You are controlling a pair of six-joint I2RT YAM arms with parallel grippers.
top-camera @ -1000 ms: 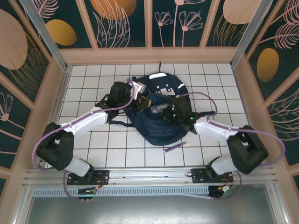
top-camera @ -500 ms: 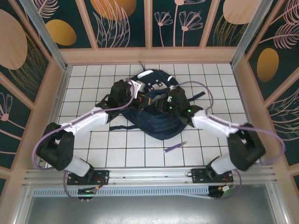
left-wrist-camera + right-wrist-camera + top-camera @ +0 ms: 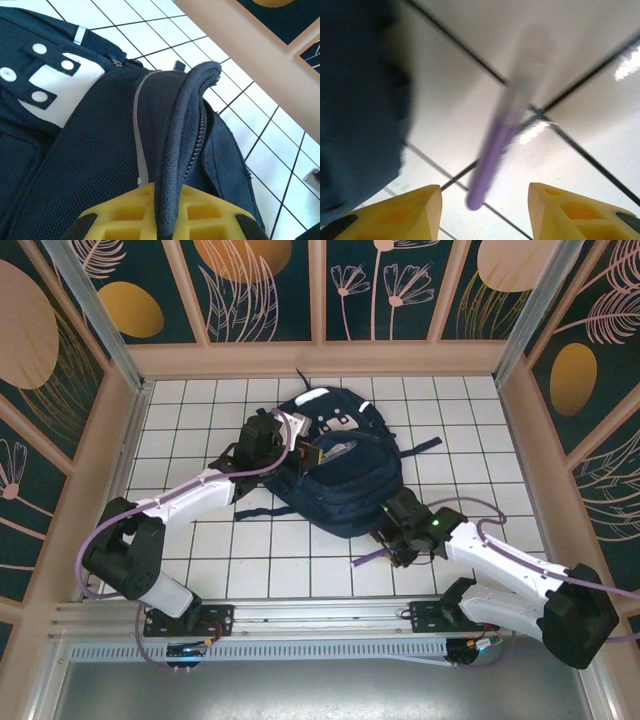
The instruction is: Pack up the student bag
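Middle of the white tiled table (image 3: 290,570): the large navy-blue fabric student bag (image 3: 345,495), with white-grey stripes and a light patch, lies flat with its top toward the far wall.
Bag opening: the zipped rim (image 3: 187,125) stands lifted in an arch.
Left side: the left gripper (image 3: 302,452) is clamped tight on that rim, and the fabric edge runs between its yellow fingers (image 3: 125,215).
Right side: the right gripper (image 3: 392,543) sits low over the tiles, just beside the bag's near right edge, its jaws apart and holding nothing.
Near the right gripper: a thin purple plastic pen (image 3: 371,557) lies on the tiles. Its blurred tip points into the gap between the yellow fingers (image 3: 400,210), touching neither.
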